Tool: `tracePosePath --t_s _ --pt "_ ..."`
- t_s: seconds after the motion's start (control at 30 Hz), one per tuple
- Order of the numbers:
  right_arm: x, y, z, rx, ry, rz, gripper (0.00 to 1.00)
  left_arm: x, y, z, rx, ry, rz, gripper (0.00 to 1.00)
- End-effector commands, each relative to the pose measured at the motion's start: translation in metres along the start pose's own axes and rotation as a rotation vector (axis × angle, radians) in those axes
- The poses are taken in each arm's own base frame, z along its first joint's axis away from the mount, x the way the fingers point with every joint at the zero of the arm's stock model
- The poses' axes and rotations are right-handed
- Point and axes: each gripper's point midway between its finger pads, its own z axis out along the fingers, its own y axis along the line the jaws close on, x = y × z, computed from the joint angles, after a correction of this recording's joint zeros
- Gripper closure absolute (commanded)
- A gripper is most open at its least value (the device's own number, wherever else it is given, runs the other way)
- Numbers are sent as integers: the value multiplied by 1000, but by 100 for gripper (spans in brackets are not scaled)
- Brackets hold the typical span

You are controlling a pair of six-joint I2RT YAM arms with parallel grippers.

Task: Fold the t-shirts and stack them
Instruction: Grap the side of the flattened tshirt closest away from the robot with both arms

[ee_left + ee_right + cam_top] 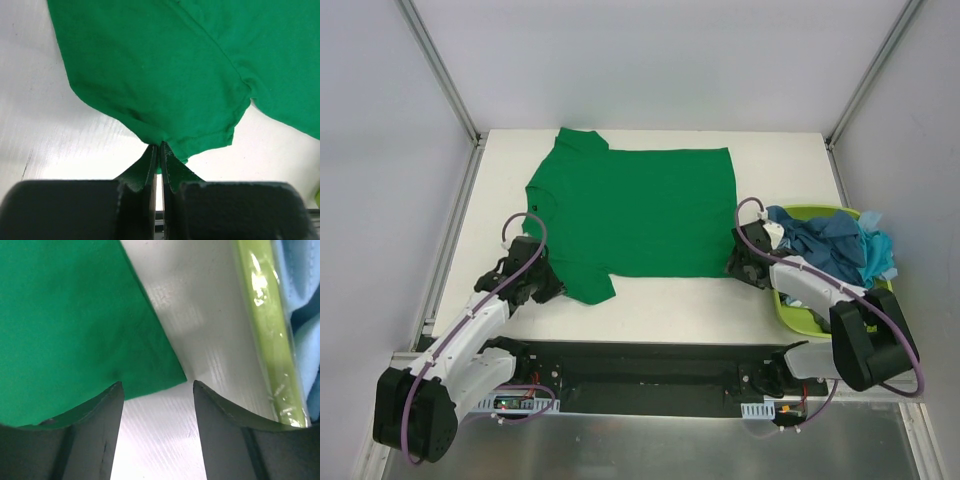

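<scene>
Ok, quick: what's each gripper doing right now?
Left gripper: closed, pinching the sleeve edge of the green t-shirt.
Right gripper: open, jaws apart at the shirt's hem corner, nothing gripped.

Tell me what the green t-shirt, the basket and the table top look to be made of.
The green t-shirt: soft matte cloth, probably knit; it puckers and shows stitched hems.
The basket: likely plastic, glossy lime; bright glints along its smooth rim.
The table top: hard, white, faint sheen; laminate or painted board, cannot tell which.
</scene>
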Motion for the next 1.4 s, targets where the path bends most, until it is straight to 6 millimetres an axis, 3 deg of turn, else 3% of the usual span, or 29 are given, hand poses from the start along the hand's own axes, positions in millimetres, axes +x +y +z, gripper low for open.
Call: tracePosePath --t_s 0.0,0.13,0.27,0.33,0.4,0.57,0.67,0.83,0.93,1.03,1.2,1.37 --pt "-23 4 9 51 -70 43 42 -18 -21 -9 53 -54 35 100" --pt "-21 10 21 67 -38 24 43 -28 -26 -12 55 -88 44 100" --pt "-20 17 25 54 -8 18 54 -32 -31 -15 59 -89 56 100" --pt "-16 16 25 57 6 12 67 -31 -29 -16 48 -86 36 100" --pt "-11 12 21 67 30 4 77 -28 -27 -21 47 -84 7 100" --pt "5 -3 6 90 78 -37 90 -13 -13 -37 49 -81 -55 100" --pt "19 -13 -5 98 122 -67 95 -5 6 -51 6 -94 -69 100" --pt "45 -13 -21 -3 192 -94 96 19 25 -66 11 -61 -96 100" --pt "56 -7 -34 -88 208 -90 95 35 18 -69 96 -7 -115 100" --pt "60 -6 -42 -134 205 -77 94 31 11 -75 134 -31 -110 100" --pt "54 1 -52 -179 193 -74 94 7 -26 -85 256 -87 -52 100" --pt "39 12 -54 -177 199 -70 94 -36 -62 -85 276 -176 -14 100"
